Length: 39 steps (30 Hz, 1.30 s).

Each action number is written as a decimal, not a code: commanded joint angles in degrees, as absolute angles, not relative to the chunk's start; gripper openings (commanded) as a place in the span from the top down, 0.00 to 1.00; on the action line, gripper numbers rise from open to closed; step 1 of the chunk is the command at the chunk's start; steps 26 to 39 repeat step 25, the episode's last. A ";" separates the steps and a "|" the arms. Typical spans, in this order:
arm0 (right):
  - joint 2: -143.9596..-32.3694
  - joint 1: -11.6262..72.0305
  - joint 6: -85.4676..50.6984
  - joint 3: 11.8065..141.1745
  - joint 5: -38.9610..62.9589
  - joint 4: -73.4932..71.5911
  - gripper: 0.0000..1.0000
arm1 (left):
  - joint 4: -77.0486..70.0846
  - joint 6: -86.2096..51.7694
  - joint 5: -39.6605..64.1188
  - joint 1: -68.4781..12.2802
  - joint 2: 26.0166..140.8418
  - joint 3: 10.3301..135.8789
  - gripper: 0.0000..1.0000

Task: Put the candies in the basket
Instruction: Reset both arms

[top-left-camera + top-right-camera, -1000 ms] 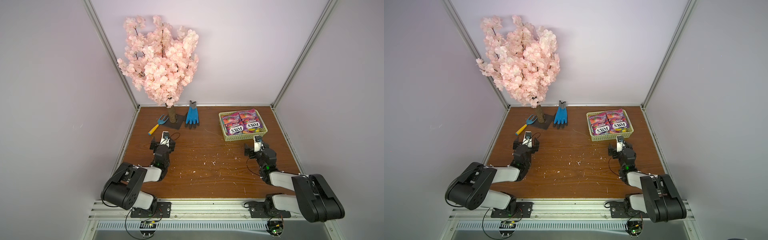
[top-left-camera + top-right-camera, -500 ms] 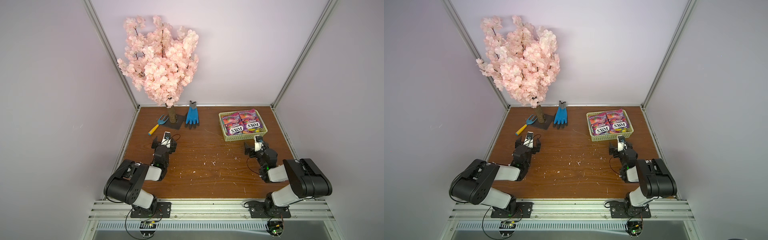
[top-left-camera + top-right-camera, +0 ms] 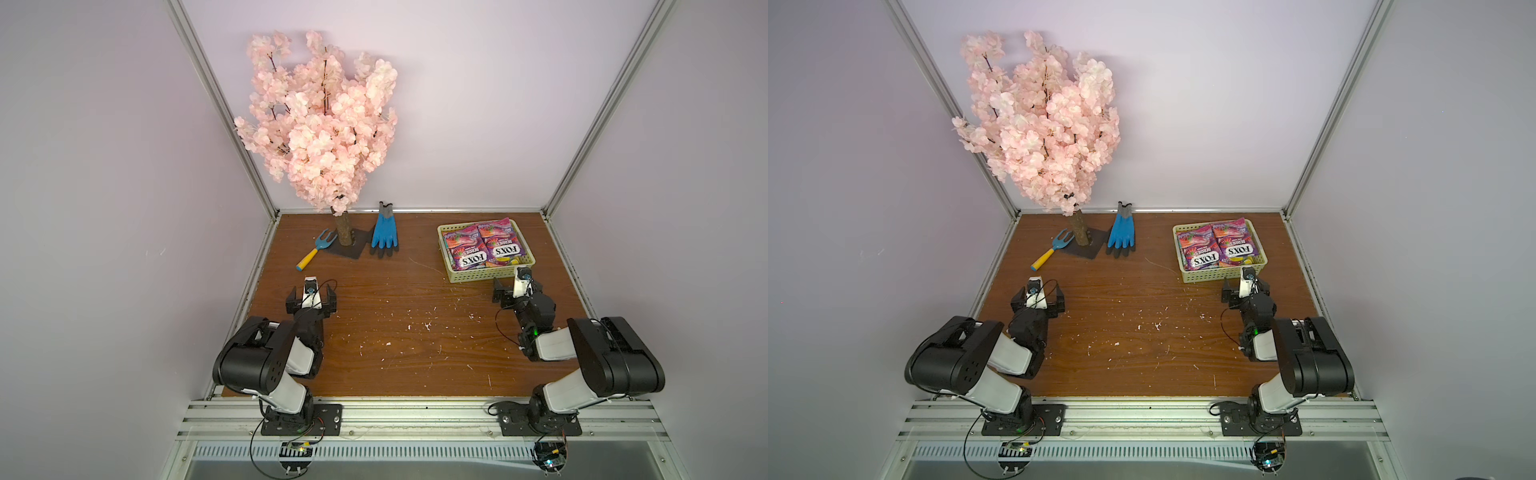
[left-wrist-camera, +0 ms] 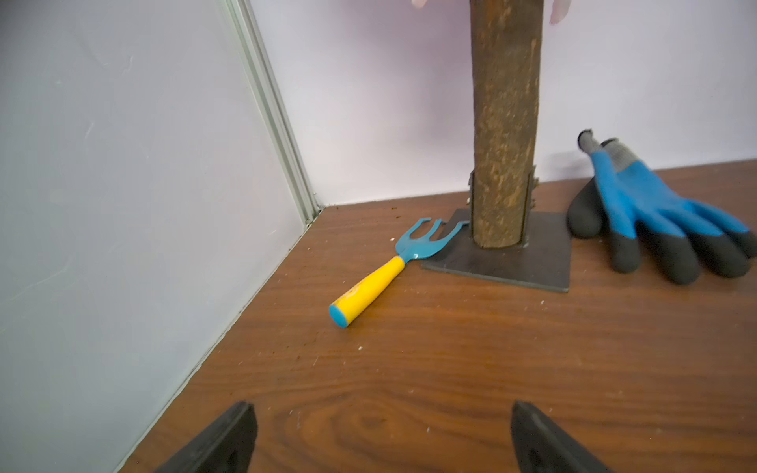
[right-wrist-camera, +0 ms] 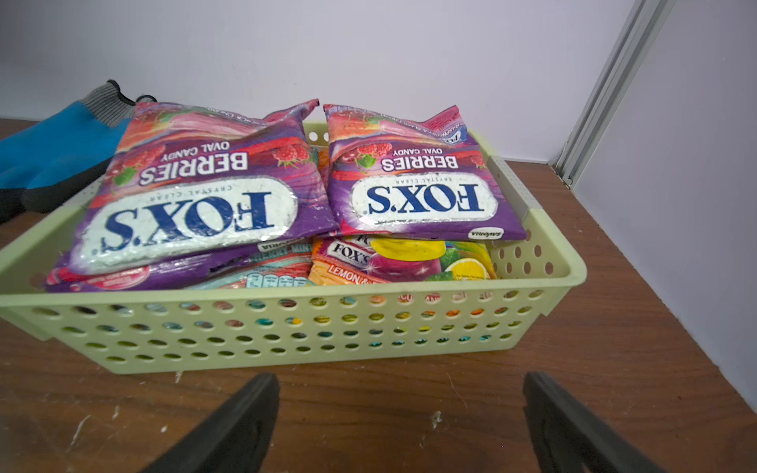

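In both top views the candies (image 3: 482, 249) fill the basket (image 3: 490, 272) at the far right of the table (image 3: 395, 332); the right gripper (image 3: 517, 293) sits just before it, the left gripper (image 3: 311, 304) well apart, both spread wide and empty. Left wrist: spread jaws over bare wood, a fork (image 4: 381, 270) beyond. Right wrist: spread jaws facing the basket's wall.

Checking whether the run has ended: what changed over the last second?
The right arm folded its elbow up toward its base; the left gripper drew back slightly. Nothing was grasped or released: both stay open, the right gripper before the basket. The candies, glove and fork stayed put.
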<state>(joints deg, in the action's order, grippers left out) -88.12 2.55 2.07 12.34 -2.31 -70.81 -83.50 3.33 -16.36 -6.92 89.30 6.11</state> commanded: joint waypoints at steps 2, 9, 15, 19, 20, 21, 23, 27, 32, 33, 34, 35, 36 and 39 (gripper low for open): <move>-87.28 2.49 1.05 13.28 -3.47 -72.01 0.01 | -80.12 0.81 -11.52 -4.49 89.26 9.64 0.00; -87.28 2.61 1.23 13.41 -3.69 -71.98 0.01 | -79.54 0.24 -11.35 -4.08 89.04 9.84 0.00; -87.37 2.57 1.23 13.42 -3.76 -71.91 0.01 | -79.62 0.22 -11.47 -4.13 89.08 9.84 0.00; -87.28 2.59 1.23 13.41 -3.74 -71.98 0.01 | -79.63 0.19 -11.47 -4.08 89.14 9.89 0.00; -87.29 2.55 1.23 13.41 -3.70 -71.98 0.01 | -79.62 0.25 -11.35 -4.09 89.24 9.93 0.00; -87.35 2.62 1.23 13.36 -3.69 -71.98 0.01 | -79.47 0.23 -11.25 -4.13 89.31 10.02 0.00; -87.30 2.56 1.23 13.42 -3.70 -71.93 0.01 | -79.28 0.22 -11.12 -4.04 89.27 10.14 0.00; -87.28 2.62 1.24 13.43 -3.69 -71.93 0.01 | -79.27 0.25 -10.94 -3.98 89.30 10.20 0.00; -87.28 2.62 1.24 13.43 -3.69 -71.93 0.01 | -79.27 0.25 -10.94 -3.98 89.30 10.20 0.00; -87.28 2.62 1.24 13.43 -3.69 -71.93 0.01 | -79.27 0.25 -10.94 -3.98 89.30 10.20 0.00; -87.28 2.62 1.24 13.43 -3.69 -71.93 0.01 | -79.27 0.25 -10.94 -3.98 89.30 10.20 0.00; -87.28 2.62 1.24 13.43 -3.69 -71.93 0.01 | -79.27 0.25 -10.94 -3.98 89.30 10.20 0.00; -87.28 2.62 1.24 13.43 -3.69 -71.93 0.01 | -79.27 0.25 -10.94 -3.98 89.30 10.20 0.00; -87.28 2.62 1.24 13.43 -3.69 -71.93 0.01 | -79.27 0.25 -10.94 -3.98 89.30 10.20 0.00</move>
